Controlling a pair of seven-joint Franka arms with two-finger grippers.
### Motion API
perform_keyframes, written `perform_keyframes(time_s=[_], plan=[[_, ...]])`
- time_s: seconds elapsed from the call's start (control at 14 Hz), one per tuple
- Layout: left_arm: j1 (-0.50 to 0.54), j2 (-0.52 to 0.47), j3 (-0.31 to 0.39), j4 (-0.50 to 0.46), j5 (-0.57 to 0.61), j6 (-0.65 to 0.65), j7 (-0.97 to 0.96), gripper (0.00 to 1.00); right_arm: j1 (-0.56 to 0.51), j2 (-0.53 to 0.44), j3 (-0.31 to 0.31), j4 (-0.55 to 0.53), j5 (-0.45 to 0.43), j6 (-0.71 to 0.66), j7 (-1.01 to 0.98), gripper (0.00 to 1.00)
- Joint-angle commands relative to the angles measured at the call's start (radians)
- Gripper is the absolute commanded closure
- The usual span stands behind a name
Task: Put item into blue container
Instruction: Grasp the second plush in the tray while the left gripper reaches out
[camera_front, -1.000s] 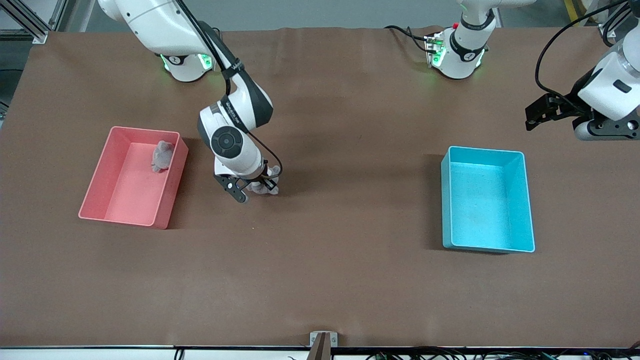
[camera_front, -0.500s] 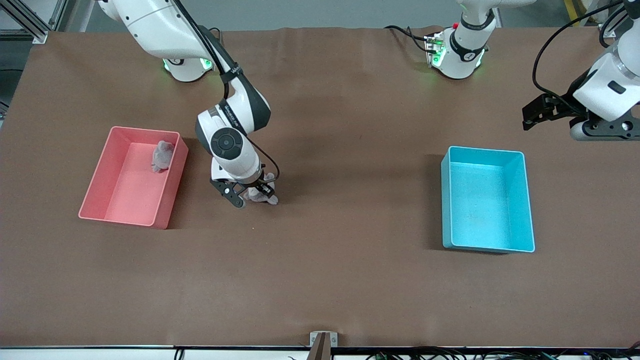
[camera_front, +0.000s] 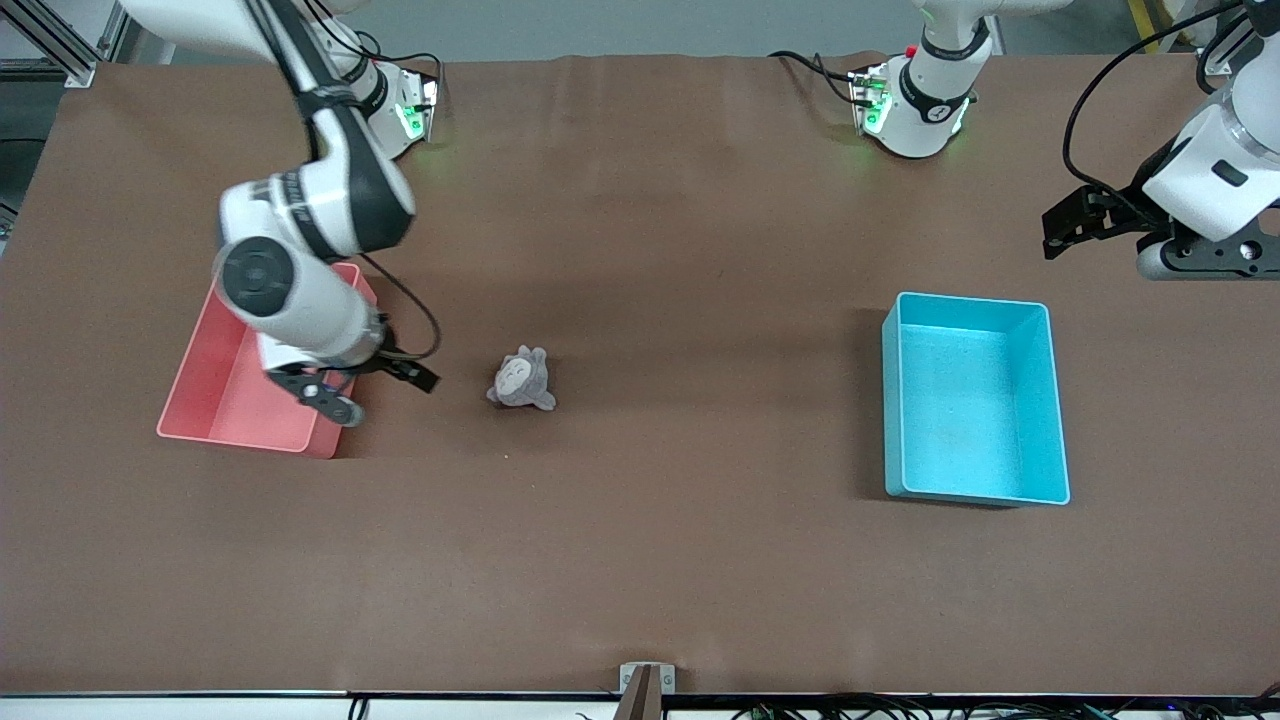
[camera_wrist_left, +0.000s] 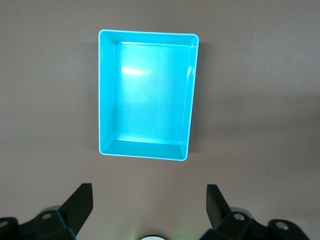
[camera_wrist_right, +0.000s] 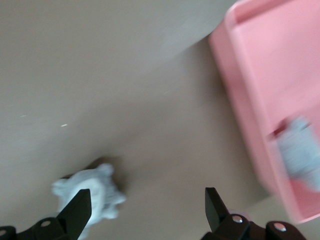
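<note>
2 tools, both wide open, holding nothing: right tool (camera_front: 368, 392) over pink bin (camera_front: 200, 400) edge; left tool (camera_wrist_left: 149, 205) waits above blue container (camera_front: 975, 400), toward left arm's end of desk (camera_front: 700, 560). 2 grey plush toys: 1 on desk (camera_front: 522, 380) at 3 o'clock from pink bin, 1 in it (camera_wrist_right: 300, 152).

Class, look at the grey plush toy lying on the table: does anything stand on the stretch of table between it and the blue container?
Nothing visible does. Between the grey plush toy and the blue container lies only bare brown table.

Grey plush toy (camera_front: 521, 380) on table; blue container (camera_front: 1055, 420) apparently empty.
</note>
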Motion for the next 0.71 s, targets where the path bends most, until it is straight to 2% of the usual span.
perform_keyframes(time_s=[0.0, 0.21, 0.36, 0.64], plan=[[0.007, -0.006, -0.005, 0.012, 0.004, -0.011, 0.018, 0.0, -0.137, -0.131, 0.02, -0.176, -0.012, 0.025, -0.197, 0.0], [0.006, -0.006, -0.003, 0.019, 0.002, -0.013, 0.017, 0.0, -0.28, -0.212, 0.022, -0.336, 0.0, 0.08, -0.314, 0.0], [0.006, -0.003, -0.005, 0.018, 0.001, -0.013, 0.02, 0.0, -0.34, -0.226, 0.022, -0.426, 0.0, 0.144, -0.35, 0.0], [0.001, -0.001, -0.006, 0.016, -0.021, -0.013, 0.009, 0.0, -0.385, -0.219, 0.02, -0.6, 0.002, 0.365, -0.362, 0.0]])
